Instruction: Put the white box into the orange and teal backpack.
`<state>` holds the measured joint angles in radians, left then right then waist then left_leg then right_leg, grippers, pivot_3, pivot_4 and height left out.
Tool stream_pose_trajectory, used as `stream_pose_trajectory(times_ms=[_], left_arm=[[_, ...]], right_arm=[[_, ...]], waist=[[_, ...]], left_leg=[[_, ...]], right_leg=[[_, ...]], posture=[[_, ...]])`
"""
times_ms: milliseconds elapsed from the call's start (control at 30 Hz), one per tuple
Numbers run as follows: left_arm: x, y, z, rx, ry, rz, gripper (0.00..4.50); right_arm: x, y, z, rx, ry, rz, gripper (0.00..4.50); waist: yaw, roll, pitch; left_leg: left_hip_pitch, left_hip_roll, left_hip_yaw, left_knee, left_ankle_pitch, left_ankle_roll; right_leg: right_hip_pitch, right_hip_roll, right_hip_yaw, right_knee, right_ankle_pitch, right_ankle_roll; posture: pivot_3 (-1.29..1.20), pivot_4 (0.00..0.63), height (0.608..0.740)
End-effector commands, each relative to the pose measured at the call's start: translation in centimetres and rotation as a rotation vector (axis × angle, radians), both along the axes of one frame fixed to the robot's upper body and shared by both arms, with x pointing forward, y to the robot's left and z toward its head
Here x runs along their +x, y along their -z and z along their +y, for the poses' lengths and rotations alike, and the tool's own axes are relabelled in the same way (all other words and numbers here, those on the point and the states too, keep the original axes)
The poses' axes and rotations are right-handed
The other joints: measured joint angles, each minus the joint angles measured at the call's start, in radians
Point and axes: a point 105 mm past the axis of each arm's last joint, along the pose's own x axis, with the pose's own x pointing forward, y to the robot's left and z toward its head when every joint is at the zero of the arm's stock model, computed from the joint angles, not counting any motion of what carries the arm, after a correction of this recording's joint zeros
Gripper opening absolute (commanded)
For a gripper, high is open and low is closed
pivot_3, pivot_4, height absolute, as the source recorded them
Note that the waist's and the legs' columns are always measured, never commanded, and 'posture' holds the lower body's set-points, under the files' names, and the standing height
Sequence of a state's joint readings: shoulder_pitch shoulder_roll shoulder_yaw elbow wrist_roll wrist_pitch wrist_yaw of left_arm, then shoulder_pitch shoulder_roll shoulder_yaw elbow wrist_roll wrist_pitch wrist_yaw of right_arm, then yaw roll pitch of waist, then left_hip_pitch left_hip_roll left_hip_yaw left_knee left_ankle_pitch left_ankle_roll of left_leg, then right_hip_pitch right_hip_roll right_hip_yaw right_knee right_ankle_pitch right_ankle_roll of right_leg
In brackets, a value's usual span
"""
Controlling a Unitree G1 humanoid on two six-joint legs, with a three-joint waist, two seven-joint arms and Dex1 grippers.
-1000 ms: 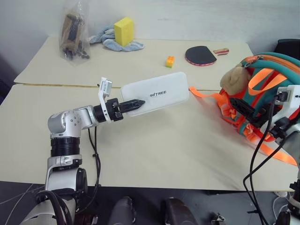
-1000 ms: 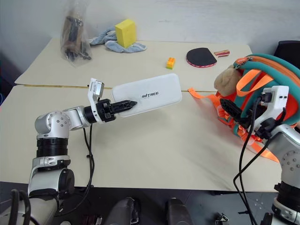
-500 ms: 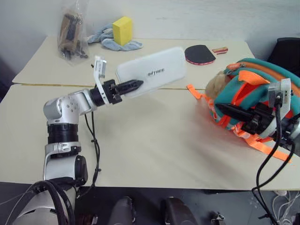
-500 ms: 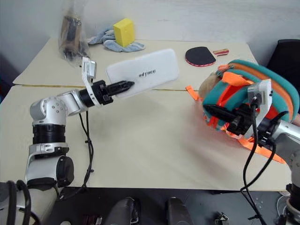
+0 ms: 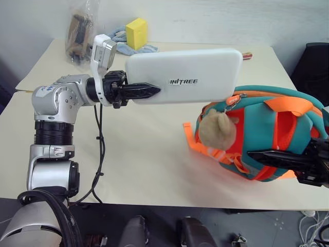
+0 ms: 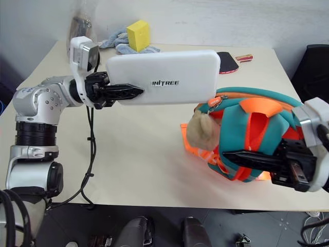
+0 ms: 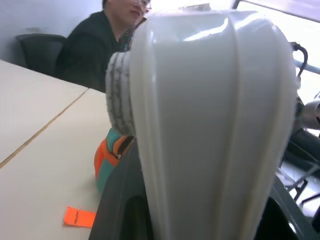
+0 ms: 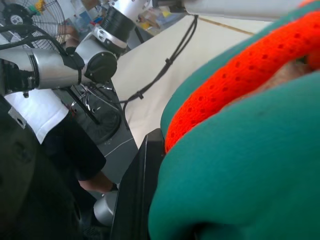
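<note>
The left end effector [image 5: 146, 91] grips one short end of the white box [image 5: 198, 82], holding it level in the air above the worktop [image 5: 144, 159]. The right end effector [image 6: 241, 157] is closed on the orange and teal backpack [image 5: 267, 134], which lies just below the box's far end.

Both arms raised, each with its jaws clamped.

The left gripper [image 5: 146, 92] points level toward the right side, jaws closed on the white box [image 5: 191, 82], forearm bent up from the elbow. The right gripper [image 6: 241, 157] points left, jaws closed on the orange and teal backpack [image 6: 257, 136].
</note>
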<state>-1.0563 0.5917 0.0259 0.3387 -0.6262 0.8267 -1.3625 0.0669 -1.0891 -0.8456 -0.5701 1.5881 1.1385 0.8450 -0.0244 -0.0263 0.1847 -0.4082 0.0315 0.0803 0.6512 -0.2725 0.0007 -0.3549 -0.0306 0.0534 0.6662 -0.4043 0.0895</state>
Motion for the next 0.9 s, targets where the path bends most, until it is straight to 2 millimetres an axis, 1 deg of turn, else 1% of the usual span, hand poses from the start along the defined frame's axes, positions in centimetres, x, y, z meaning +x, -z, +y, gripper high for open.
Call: stream_pose_trajectory(times_ms=[33, 100, 200, 300, 500, 633, 700, 800, 867, 900], left_arm=[[0.1, 0.5, -0.8, 0.071, 0.041, -0.097, 1.30], [0.9, 0.9, -1.3, 0.093, 0.031, -0.135, 1.30], [2.0, 0.5, -2.1, 0.091, 0.023, -0.169, 1.30], [2.7, 0.6, -2.7, 0.125, 0.034, -0.231, 1.30], [3.2, 0.5, -3.7, 0.198, 0.087, -0.340, 1.30], [3.1, 1.1, -4.3, 0.254, 0.142, -0.401, 1.30], [3.0, 1.4, -5.2, 0.264, 0.167, -0.431, 1.30], [2.7, 2.2, -7.2, 0.267, 0.212, -0.467, 1.30], [1.6, 3.1, -10.3, 0.254, 0.299, -0.497, 1.30], [1.2, 3.3, -11.2, 0.246, 0.326, -0.502, 1.30]], right_arm=[[-1.0, -1.1, -0.2, 0.003, -0.020, -0.039, 0.02], [-1.1, -1.3, -0.2, 0.004, -0.022, -0.037, 0.02], [-1.4, -1.7, -0.1, 0.001, -0.042, -0.041, 0.02], [-1.5, -2.1, 0.1, 0.007, -0.058, -0.044, 0.02], [-1.7, -2.5, 0.5, 0.002, -0.088, -0.046, 0.02], [-1.7, -2.7, 0.5, -0.005, -0.093, -0.053, 0.02], [-1.6, -2.7, 0.5, -0.011, -0.089, -0.058, 0.02], [-1.4, -2.7, 0.6, -0.016, -0.093, -0.066, 0.02], [-0.6, -2.2, 0.7, -0.027, -0.070, -0.084, 0.02], [-0.3, -2.1, 0.7, -0.031, -0.060, -0.091, 0.02]], waist=[[0.000, 0.000, 0.000], [0.000, 0.000, 0.000], [0.008, -0.001, 0.001], [0.012, -0.001, 0.001], [0.021, -0.002, 0.001], [0.021, -0.002, 0.001], [0.022, -0.002, 0.001], [0.025, -0.002, 0.001], [0.026, -0.002, 0.001], [0.028, -0.002, 0.001]], left_leg=[[0.000, 0.000, 0.000, 0.000, 0.000, 0.000], [0.000, 0.000, 0.000, 0.001, 0.000, 0.001], [0.000, 0.000, 0.000, 0.001, 0.000, 0.001], [-0.001, 0.000, -0.001, 0.001, -0.001, 0.002], [-0.002, 0.000, 0.000, 0.000, -0.001, 0.003], [-0.003, 0.000, 0.000, 0.001, -0.002, 0.003], [-0.003, 0.000, 0.000, 0.001, -0.002, 0.004], [-0.004, 0.000, -0.001, 0.002, -0.002, 0.004], [-0.005, 0.000, -0.001, 0.003, -0.002, 0.004], [-0.005, -0.001, -0.001, 0.004, -0.002, 0.005]], right_leg=[[0.000, 0.000, 0.000, 0.000, 0.000, 0.000], [0.001, 0.000, 0.000, 0.000, 0.000, 0.000], [0.001, 0.000, 0.000, 0.000, 0.000, 0.000], [0.000, 0.000, 0.000, -0.002, 0.000, 0.000], [-0.001, 0.000, 0.000, -0.003, 0.000, 0.000], [-0.002, 0.000, 0.000, -0.003, 0.000, 0.000], [-0.002, 0.000, 0.000, -0.002, 0.000, 0.000], [-0.002, 0.000, -0.001, -0.002, 0.000, 0.000], [-0.002, 0.000, -0.001, -0.002, 0.000, 0.001], [-0.002, -0.001, -0.001, -0.002, 0.000, 0.001]], posture=[[0.00, 0.150, 0.740], [0.00, 0.150, 0.740], [0.00, 0.150, 0.740], [0.00, 0.150, 0.740], [0.00, 0.150, 0.740], [0.00, 0.150, 0.740], [0.00, 0.150, 0.740], [0.00, 0.150, 0.740], [0.00, 0.150, 0.740], [0.00, 0.150, 0.740]])
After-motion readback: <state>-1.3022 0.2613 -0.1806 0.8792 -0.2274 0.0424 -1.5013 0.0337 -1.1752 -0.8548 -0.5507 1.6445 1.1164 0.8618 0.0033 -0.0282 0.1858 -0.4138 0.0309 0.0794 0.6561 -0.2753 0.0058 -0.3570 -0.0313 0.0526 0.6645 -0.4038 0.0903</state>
